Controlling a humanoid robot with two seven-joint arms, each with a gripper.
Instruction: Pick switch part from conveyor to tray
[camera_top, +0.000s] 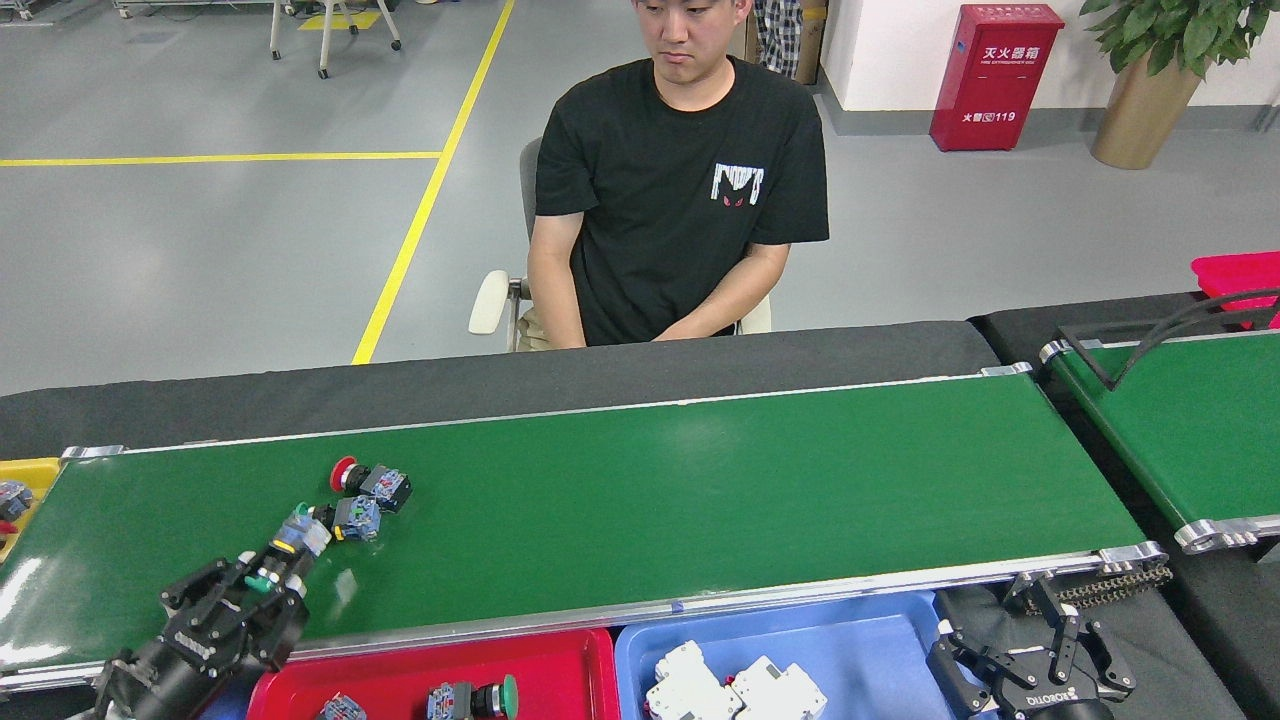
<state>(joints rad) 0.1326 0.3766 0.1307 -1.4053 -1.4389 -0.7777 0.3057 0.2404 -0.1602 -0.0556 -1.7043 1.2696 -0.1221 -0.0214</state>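
Observation:
The conveyor (700, 480) is the long green belt in front of me. My left gripper (245, 600) is low at the belt's near left, shut on a switch part (290, 545) with a green cap and a grey-blue body that sticks out past the fingers. Two more switch parts lie on the belt just beyond it: a red-capped one (368, 481) and a blue-bodied one (352, 518). The red tray (560, 670) sits below the near rail and holds some switch parts (470, 697). My right gripper (1035, 665) is open at the bottom right, off the belt.
A blue tray (860, 640) with white parts stands right of the red one. A yellow tray (30, 470) with parts is at the far left. A person (680, 200) sits behind the belt. A second green belt (1190, 420) with a black cable lies on the right.

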